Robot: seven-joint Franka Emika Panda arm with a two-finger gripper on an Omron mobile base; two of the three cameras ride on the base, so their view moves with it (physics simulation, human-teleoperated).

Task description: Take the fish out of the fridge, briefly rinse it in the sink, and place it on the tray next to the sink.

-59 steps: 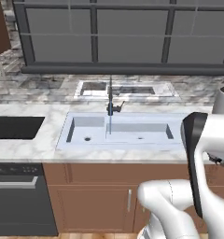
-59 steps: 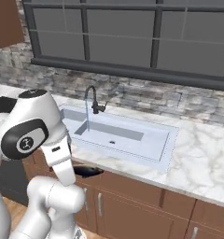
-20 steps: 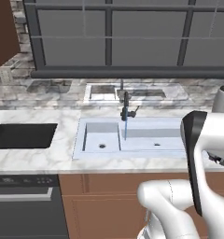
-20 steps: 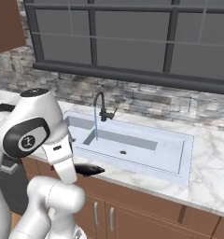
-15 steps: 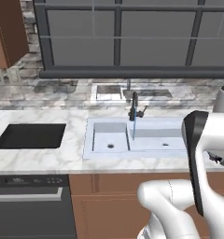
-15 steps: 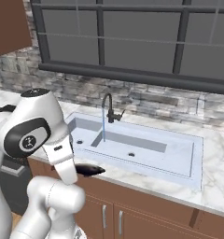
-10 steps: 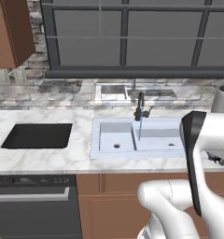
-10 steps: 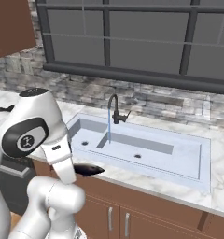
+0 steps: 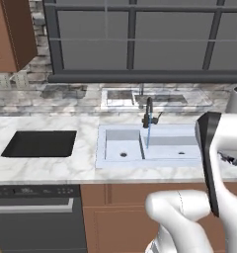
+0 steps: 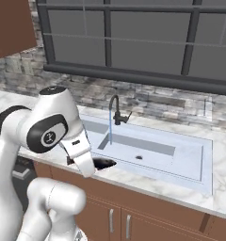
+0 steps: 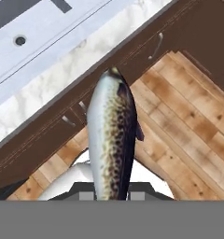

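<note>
One fish [image 11: 111,140], dark and speckled with a paler belly, sticks straight out from between the jaws of the gripper [image 11: 109,196], which is clamped tight on its lower end, with the far end of the fish hanging in front of the brown cabinet fronts [image 11: 188,42] below the counter's front edge. One pale blue-grey double-basin sink [image 9: 150,147] sits in the marble counter [image 9: 51,165] with a thin stream running from its single dark tap [image 9: 148,111]. One black tray [image 9: 40,143] lies on the counter to the left of the sink, apart from its rim.
</note>
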